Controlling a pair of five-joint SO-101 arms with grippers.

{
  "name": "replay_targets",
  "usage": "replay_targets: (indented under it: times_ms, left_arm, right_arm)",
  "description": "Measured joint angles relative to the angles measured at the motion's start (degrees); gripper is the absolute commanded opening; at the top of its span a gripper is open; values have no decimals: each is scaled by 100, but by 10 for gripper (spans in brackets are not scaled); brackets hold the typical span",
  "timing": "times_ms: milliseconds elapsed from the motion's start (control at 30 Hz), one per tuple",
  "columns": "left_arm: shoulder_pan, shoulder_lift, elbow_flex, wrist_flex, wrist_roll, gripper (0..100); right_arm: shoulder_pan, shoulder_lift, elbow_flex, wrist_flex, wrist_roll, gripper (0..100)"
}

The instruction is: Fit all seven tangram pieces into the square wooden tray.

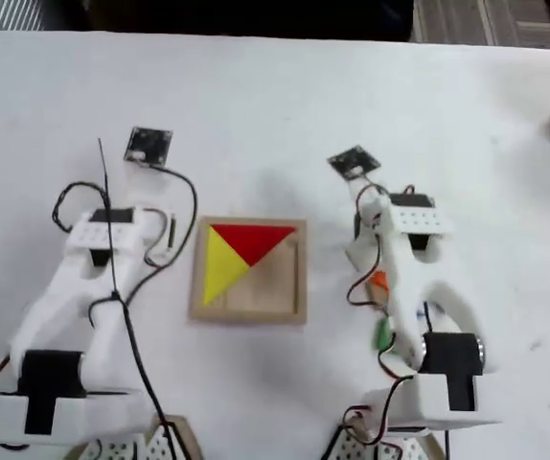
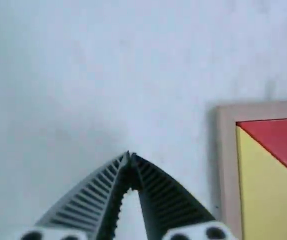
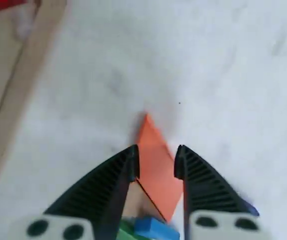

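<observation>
— Two pieces lie in the square wooden tray [image 1: 273,286], seen from above: a red triangle [image 1: 251,240] along its far edge and a yellow triangle [image 1: 219,266] on the side nearer the left arm [image 1: 64,287]. The two touch along one slanted edge.
— And around it?
— An arm on either side, on the white table [image 1: 256,105]. Tucked against the right arm [image 1: 419,225] there's a flat orange piece [image 1: 378,281], and nearer that arm's base a green piece [image 1: 383,334].
— What does the left wrist camera show?
— The left gripper [image 2: 130,161], its dark ribbed fingers [image 2: 158,200] clenched tip to tip with nothing between them, above bare table. A corner of the tray sits off to one side, apart from it, with red and yellow inside.
— The right wrist?
— The right gripper [image 3: 156,160] is open above the orange piece, a four-cornered one. The parted fingers hover over it, and the far corner pokes out past the tips. Close under the camera are a blue piece [image 3: 153,229] and the green piece. The tray's rim is off to one side, well apart from the gripper.
</observation>
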Motion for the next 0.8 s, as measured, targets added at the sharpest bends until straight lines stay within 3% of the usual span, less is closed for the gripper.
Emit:
replay_targets:
  times_ms: [100, 267, 400, 533, 800]
  left_arm:
    - [0, 0, 0, 0, 0, 28]
    - [0, 0, 0, 0, 0, 28]
    - [0, 0, 0, 0, 0, 28]
    - [0, 0, 0, 0, 0, 28]
    - [0, 0, 0, 0, 0, 28]
  right_arm:
    - [18, 0, -255, 448, 0, 158]
    - [9, 0, -440, 1099, 0, 298]
    - [18, 26, -413, 1160, 703, 308]
    - [202, 35, -123, 888, 1415, 308]
    - [695, 26, 378, -123, 1591, 308]
